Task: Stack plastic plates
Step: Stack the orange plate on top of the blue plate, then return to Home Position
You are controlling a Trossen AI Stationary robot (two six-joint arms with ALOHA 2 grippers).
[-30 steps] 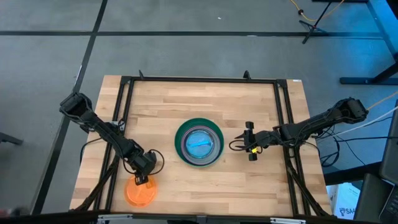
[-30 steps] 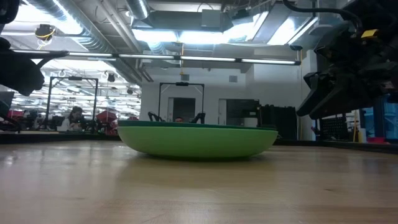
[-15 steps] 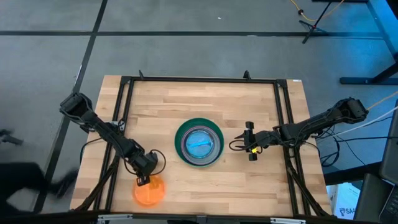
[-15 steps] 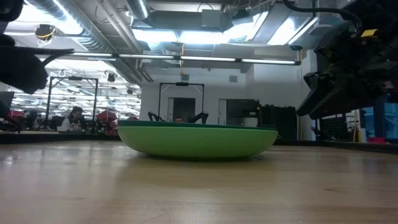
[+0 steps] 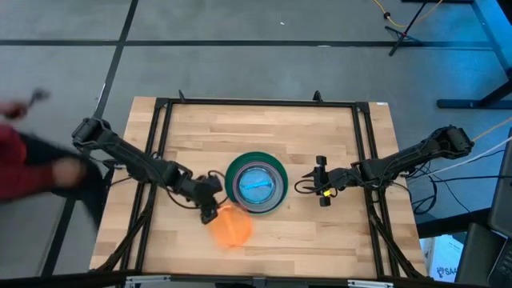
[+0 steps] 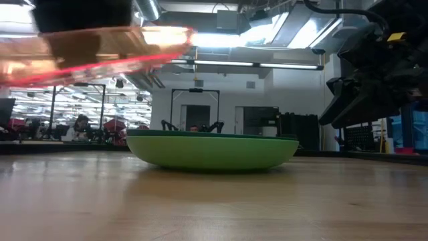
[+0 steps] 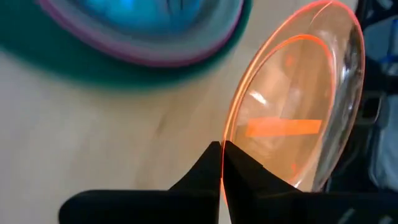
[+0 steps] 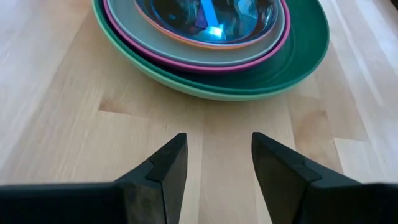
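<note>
Two dark, slender jointed arms, matte black. Left hand (image 5: pixel 210 210): two black wedge-shaped fingers (image 7: pixel 239 171) tapering to thin tips. Right hand (image 5: pixel 319 182): two broad black fingers (image 8: pixel 166 167) with angled faces; small yellow marking and looped black cables alongside.

The wooden table (image 5: pixel 320 136) carries one stack of plates (image 5: pixel 256 183) at its centre.

From my station: plate stack (image 5: pixel 256 184) sits mid-table (image 5: pixel 200 132). Left gripper (image 5: pixel 210 214) just left of it, pinching a single plate (image 5: pixel 232 226) near the stack's front-left. Right gripper (image 5: pixel 321 182) waits right of the stack, apart.
</note>
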